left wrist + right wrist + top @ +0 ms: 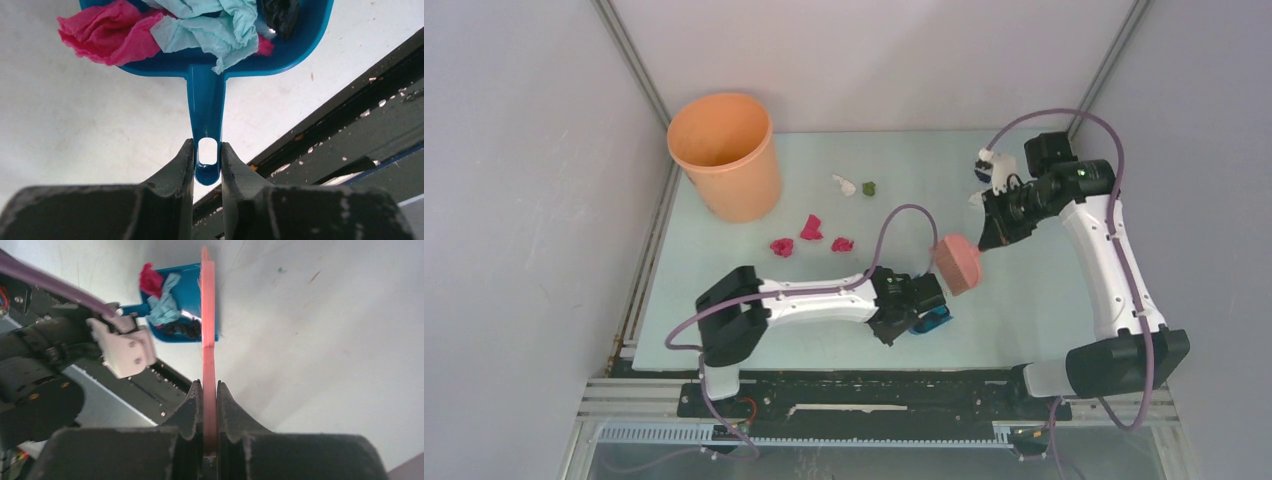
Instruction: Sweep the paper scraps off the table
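My left gripper (927, 308) is shut on the handle of the blue dustpan (940, 320), which rests on the pale green table (1024, 300) near its front edge. In the left wrist view the gripper (207, 156) pinches the handle and the dustpan (205, 90) holds magenta (110, 35), light blue (205, 25) and black (280, 12) paper scraps. My right gripper (991, 238) is shut on the pink brush (956, 264), whose head hangs high over the table, behind and to the right of the pan. The right wrist view shows this gripper (208, 390) on the brush (208, 315). Loose on the table lie three magenta scraps (811, 228), a white one (844, 184) and an olive one (869, 187).
An orange bucket (724, 155) stands at the table's back left. A small blue and white bit (994, 175) shows beside the right wrist at the back right, partly hidden. Grey walls close in the sides and back; a black rail (874, 385) runs along the front.
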Available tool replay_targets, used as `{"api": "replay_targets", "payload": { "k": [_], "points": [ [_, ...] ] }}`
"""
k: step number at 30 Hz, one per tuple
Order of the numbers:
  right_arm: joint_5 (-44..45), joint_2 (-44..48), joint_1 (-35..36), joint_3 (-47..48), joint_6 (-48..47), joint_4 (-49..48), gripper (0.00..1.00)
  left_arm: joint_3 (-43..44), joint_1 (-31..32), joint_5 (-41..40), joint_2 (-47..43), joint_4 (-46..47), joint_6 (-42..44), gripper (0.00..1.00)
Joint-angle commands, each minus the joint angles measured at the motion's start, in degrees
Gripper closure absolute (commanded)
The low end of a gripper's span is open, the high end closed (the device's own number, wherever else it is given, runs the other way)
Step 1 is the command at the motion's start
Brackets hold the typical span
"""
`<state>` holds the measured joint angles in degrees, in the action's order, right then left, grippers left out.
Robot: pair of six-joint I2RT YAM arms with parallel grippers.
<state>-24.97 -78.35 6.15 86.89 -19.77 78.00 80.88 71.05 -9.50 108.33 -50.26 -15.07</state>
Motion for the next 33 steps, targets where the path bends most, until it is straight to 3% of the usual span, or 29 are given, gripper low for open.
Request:
{"api": "replay_targets", "payload": {
  "k": [1,13,22,28,33],
  "points": [
    [1.8,-3.3,2.1,8.3,-1.9,0.3,1.0,-5.1,-0.8,-5.1,-8.8,0.8,-6.1,1.0],
    [20.2,-21.9,19.1,26.2,-8.2,-7.7,1.0,-21.6,-2.9,-5.6,-25.4,-3.8,-23.3,1.0],
    [23.9,-40.5,28.2,44.9,-14.0,-13.1,1.0,-31.4,-6.6,-1.3,-33.1,-5.3,-32.5,1.0],
    [31.9,-44.6,34.8,41.0,-20.7,-20.5,1.0,-34.4,-9.1,1.8,-33.9,-5.1,-33.3,1.0],
    [30.3,-46.7,38.2,39.7,-22.1,-15.4,1.0,-35.5,-11.3,3.0,-32.7,-2.8,-31.2,1.0]
  ]
}}
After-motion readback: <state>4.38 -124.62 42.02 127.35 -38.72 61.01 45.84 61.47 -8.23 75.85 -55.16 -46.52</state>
